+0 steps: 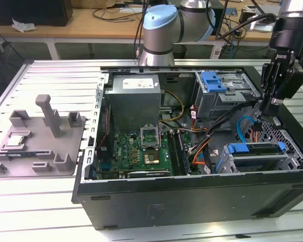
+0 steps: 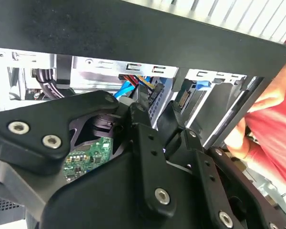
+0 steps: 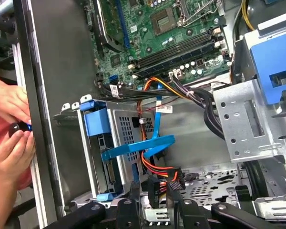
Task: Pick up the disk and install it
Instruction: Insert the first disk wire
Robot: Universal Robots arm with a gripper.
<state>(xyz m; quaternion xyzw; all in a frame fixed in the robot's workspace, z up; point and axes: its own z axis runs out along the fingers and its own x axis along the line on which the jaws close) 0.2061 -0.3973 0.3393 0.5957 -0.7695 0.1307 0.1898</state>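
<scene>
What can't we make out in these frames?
- Silver hard drive in blue plastic carrier: body and label hidden inside perforated grey metal cage, first wrist view.
- Person's hands: small dark item they hold, mostly covered by them, same view.
- Small pale square item on grey plastic fixture, exterior view: too small to identify.

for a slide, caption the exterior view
Arm's tool hangs over the cables in an open computer case, near a blue-fronted drive cage

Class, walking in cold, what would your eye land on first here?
The open computer case on the slotted table, its green motherboard bare, with the gripper hanging over the cables at the exterior view's right. Bright blue brackets stand out inside, and in the first wrist view a person's hands are just outside the case wall.
</scene>
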